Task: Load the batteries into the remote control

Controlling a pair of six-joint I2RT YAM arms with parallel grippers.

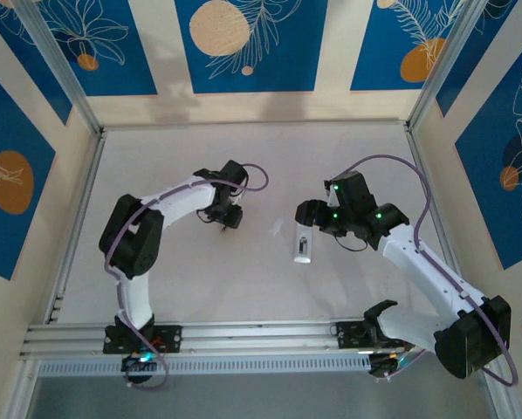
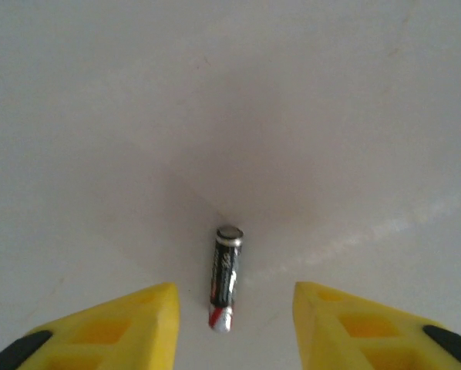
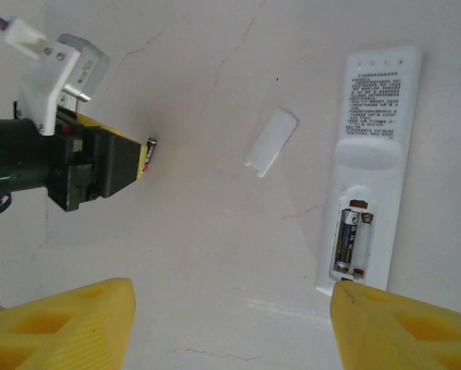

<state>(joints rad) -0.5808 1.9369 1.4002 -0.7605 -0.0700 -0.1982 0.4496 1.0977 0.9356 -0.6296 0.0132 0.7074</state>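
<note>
Loose battery point(image 2: 225, 279) — lying on table point(image 2: 331, 116) inside the parted left tool point(image 2: 234, 299), untouched. Remote point(image 3: 378, 146) — back up, second battery point(image 3: 352, 243) seated in its bay. Right tool point(image 3: 230, 308) released, empty.

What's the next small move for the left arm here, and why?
Probably close the left gripper on the small black cylindrical battery: it lies on the table between the open yellow fingers, and the white plastic remote control holds just one seated battery.
</note>
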